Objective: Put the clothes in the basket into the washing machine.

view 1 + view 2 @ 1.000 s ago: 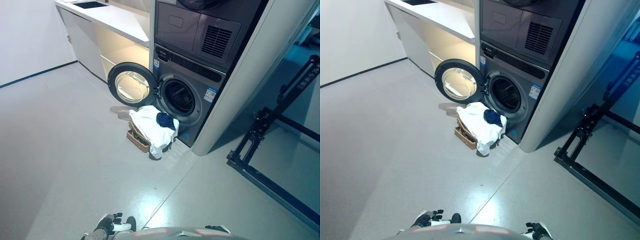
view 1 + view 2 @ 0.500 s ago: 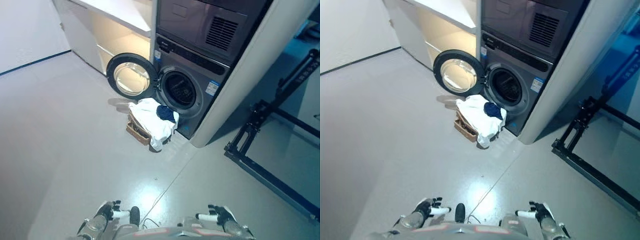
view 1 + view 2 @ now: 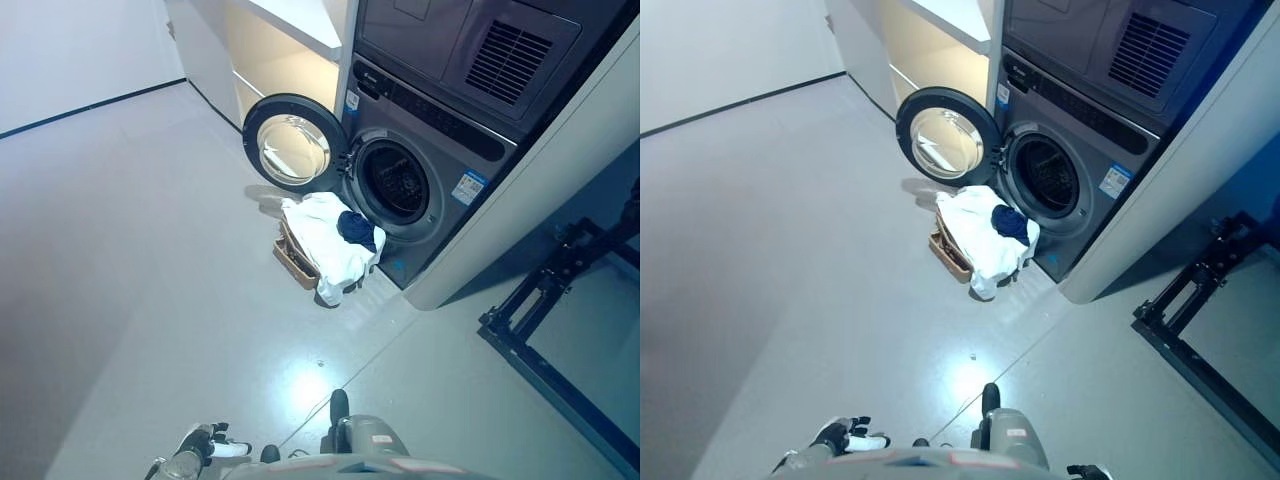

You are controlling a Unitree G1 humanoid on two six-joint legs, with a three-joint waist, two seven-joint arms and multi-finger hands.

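A wicker basket (image 3: 293, 263) stands on the floor in front of the grey washing machine (image 3: 432, 150). A white cloth (image 3: 322, 238) is heaped over it, with a dark blue cloth (image 3: 358, 228) on top. The machine's round door (image 3: 293, 150) is swung open to the left and the drum opening (image 3: 400, 183) shows dark. My left hand (image 3: 200, 444) is at the bottom edge, far from the basket, with fingers relaxed and empty. Only a sliver of my right hand (image 3: 1088, 471) shows at the bottom edge of the right eye view.
A dryer unit (image 3: 470, 45) is stacked on the washing machine. A white counter with cabinets (image 3: 270, 40) runs to its left. A black metal frame (image 3: 560, 310) lies on the floor to the right. Grey floor (image 3: 150, 250) stretches between me and the basket.
The camera has moved, so the whole scene sits further right in the picture. My right hand, in full view half a second ago, now shows only at the bottom edge. The basket and clothes have not moved.
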